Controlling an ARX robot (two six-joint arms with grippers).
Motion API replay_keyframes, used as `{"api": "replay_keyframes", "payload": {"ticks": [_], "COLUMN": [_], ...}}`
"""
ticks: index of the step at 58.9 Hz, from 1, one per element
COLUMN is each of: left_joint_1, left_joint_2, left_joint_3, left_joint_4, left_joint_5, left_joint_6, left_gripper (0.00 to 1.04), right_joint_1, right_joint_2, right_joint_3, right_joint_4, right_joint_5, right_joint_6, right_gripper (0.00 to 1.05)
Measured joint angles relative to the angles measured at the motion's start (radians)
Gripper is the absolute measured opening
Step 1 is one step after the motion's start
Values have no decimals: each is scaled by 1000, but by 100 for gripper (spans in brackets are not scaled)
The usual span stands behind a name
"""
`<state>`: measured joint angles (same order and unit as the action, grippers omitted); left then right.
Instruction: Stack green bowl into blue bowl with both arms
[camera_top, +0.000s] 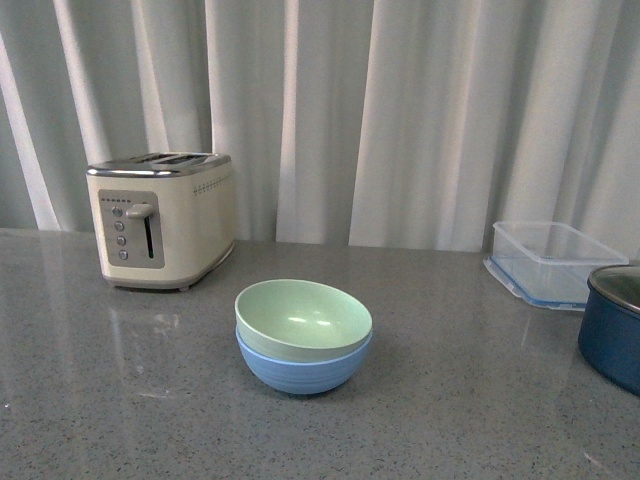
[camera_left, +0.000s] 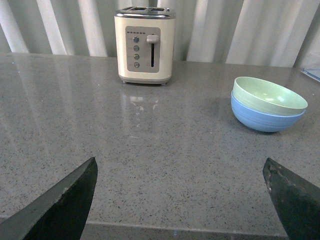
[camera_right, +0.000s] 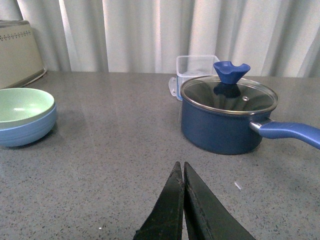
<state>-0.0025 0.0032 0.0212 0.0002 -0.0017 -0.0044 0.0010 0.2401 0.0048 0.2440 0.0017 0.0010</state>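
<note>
Resting inside the blue bowl (camera_top: 303, 371), the green bowl (camera_top: 303, 318) sits nested near the middle of the grey countertop (camera_top: 150, 400), in front of the cream toaster (camera_top: 165, 218) and well apart from it; by the look of it the stack is made, and the remaining risk lies in disturbing it.

Gripper state: the left gripper (camera_left: 182, 200) has its fingers spread wide, with nothing between them; the right gripper (camera_right: 183, 207) has its fingers pressed together, holding nothing; both hang low over the counter, well apart from the bowls; neither arm shows in the front view.

Seating: the green rim appears slightly tilted in the left wrist view, not level with the blue rim; a knock could rock it or slide the pair, since the matte bowls look light.

Hazards:
- Right side: the navy pot (camera_right: 227, 119), its glass lid (camera_right: 229, 94) and its long handle (camera_right: 290, 133) lie near the right gripper; a careless sweep could catch the handle and drag the pot.
- Behind the pot: the clear container (camera_top: 555, 262) stands just beside it; a shoved pot would push it.
- Left side: open fingers travelling low could scrape the countertop.
</note>
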Motion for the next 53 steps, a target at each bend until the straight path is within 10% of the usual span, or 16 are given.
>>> {"api": "replay_keyframes", "payload": {"ticks": [33,53], "left_joint_1": [0,0], "left_joint_2": [0,0], "left_joint_3": [0,0], "left_joint_4": [0,0], "left_joint_5": [0,0], "left_joint_6": [0,0], "left_gripper": [98,98], "right_joint_1": [0,0], "right_joint_2": [-235,-235], "right_joint_3": [1,1], "right_joint_4": [-242,-242], "right_joint_5": [-3,-3], "right_joint_6": [-2,-1], "right_gripper": [2,61]}}
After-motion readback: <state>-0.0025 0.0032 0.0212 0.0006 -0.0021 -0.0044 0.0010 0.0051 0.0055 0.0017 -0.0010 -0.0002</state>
